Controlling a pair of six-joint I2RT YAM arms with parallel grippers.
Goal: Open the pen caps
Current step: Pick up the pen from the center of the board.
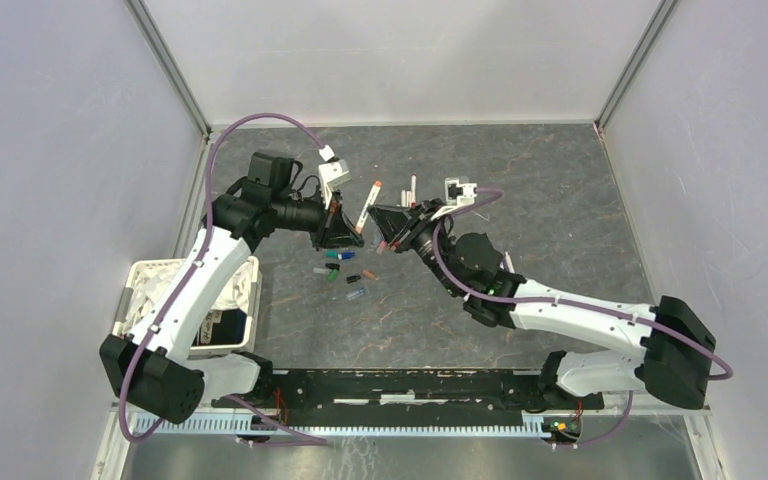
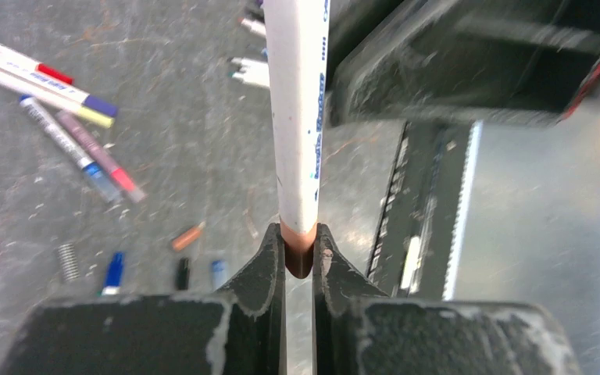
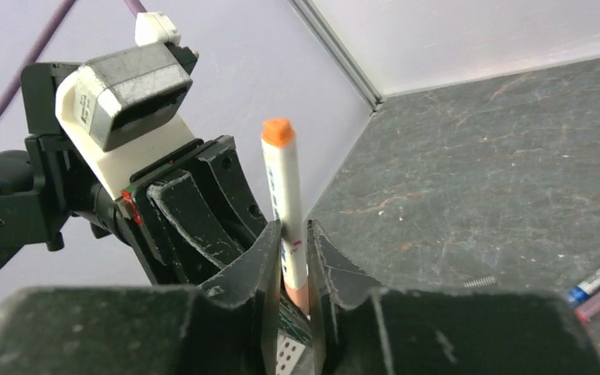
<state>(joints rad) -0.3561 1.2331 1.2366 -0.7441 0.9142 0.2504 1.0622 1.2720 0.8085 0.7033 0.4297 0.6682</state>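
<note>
Left pincer (image 2: 298, 236) pinches the orange cap (image 2: 299, 256) of the pen (image 2: 295, 117) that the right pincer (image 3: 292, 234) clamps.

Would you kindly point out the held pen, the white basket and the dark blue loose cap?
held pen (image 2: 297, 117), left wrist view, mid-barrel.
white basket (image 1: 155, 265), top external view, far rim.
dark blue loose cap (image 2: 114, 269), left wrist view, its blue body.
</note>
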